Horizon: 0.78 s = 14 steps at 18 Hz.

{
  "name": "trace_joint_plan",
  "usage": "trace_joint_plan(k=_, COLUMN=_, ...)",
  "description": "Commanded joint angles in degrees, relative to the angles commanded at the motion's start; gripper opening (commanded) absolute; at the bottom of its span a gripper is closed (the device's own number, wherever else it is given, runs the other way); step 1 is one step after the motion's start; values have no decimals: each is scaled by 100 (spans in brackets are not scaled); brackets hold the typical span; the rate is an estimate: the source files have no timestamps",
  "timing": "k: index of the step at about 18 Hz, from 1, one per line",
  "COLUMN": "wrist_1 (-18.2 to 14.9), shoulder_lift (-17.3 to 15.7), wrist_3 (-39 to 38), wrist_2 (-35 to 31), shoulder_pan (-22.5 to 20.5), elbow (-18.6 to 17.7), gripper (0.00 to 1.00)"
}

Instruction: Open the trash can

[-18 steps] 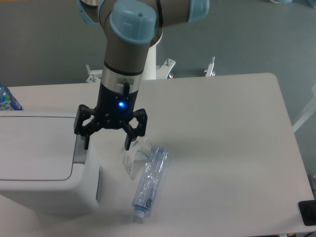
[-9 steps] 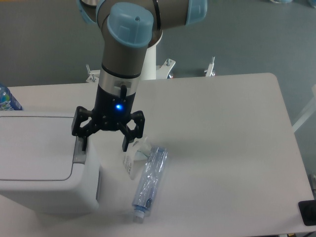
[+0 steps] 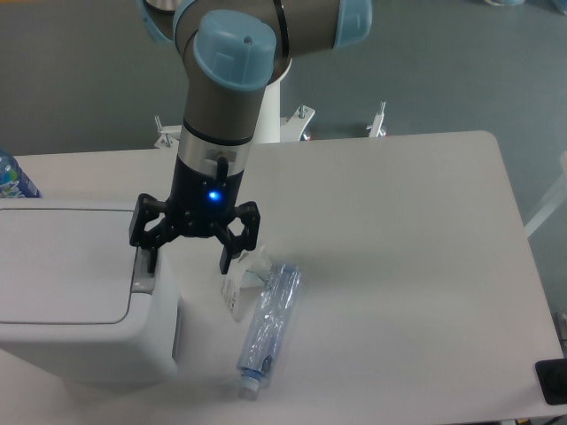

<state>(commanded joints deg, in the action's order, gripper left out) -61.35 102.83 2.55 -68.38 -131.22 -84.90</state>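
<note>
Grey floor is showing behind a pale table (image 3: 399, 221). The robot arm (image 3: 221, 115) is reaching down from the top, blue caps on its joints, blue light glowing on the wrist. The gripper (image 3: 189, 259) is hanging with its black fingers spread wide, holding nothing. Its left-hand finger (image 3: 151, 252) in the view is sitting at or just above the grey tab (image 3: 143, 274); cannot tell if it is touching. The trash can (image 3: 80, 301) is lying to the left of the gripper and below it in the view: big white boxy bin, rounded corners, flat white lid lying shut, grey tab on the edge nearest the gripper. Just right of the gripper and below it, a crumpled white wrapper (image 3: 244, 283) is lying against a clear plastic bottle (image 3: 270, 323) on its side. Far left of the gripper, a blue-labelled bottle (image 3: 13, 177) is peeking behind the bin.
</note>
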Motion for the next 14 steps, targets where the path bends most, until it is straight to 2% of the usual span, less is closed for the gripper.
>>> trace_joint_plan(k=12, wrist_1=0, shoulder_lift=-9, wrist_3=9, wrist_2=9, shoulder_pan=0, elbow=0, gripper=100)
trace_joint_plan(k=14, wrist_1=17, shoulder_lift=-9, wrist_3=61, wrist_2=0, shoulder_pan=0, elbow=114, gripper=100)
